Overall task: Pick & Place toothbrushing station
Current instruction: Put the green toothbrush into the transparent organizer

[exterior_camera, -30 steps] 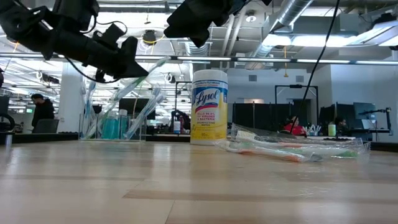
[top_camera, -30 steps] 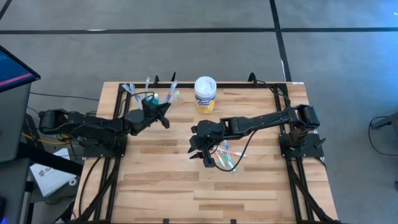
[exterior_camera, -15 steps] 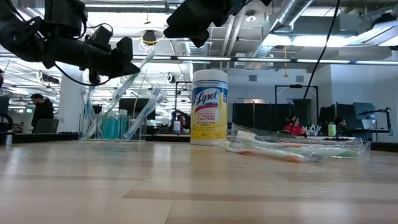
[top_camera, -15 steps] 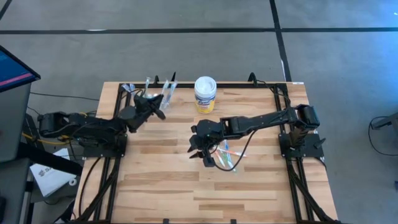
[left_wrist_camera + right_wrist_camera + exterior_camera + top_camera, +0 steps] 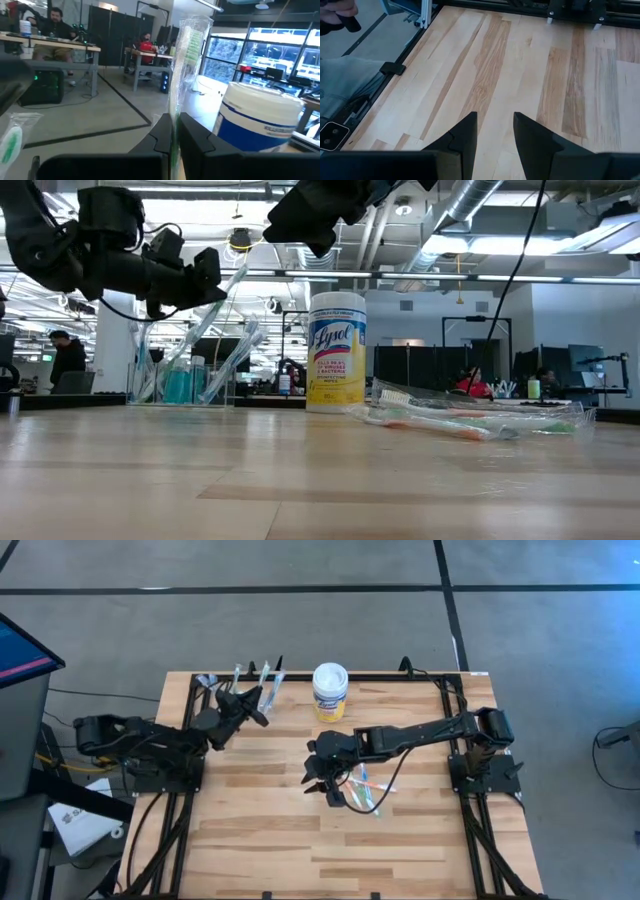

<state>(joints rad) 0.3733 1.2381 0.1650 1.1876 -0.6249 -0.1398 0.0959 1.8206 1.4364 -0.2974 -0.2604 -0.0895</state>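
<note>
Left gripper [image 5: 248, 706] clamped on one clear-wrapped green toothbrush [image 5: 186, 65] above small clear plastic cup [image 5: 180, 385] at table's far-left edge, right gripper [image 5: 322, 783] fingers apart above loose wrapped toothbrushes [image 5: 470, 420] mid-table, one yellow-labelled white-lidded tub [image 5: 329, 691].

Left gripper [image 5: 255, 712]: drew back toward the table's left rear corner.
Slim clear-wrapped green toothbrush [image 5: 186, 65]: rose with it, tilting steeper.
</note>
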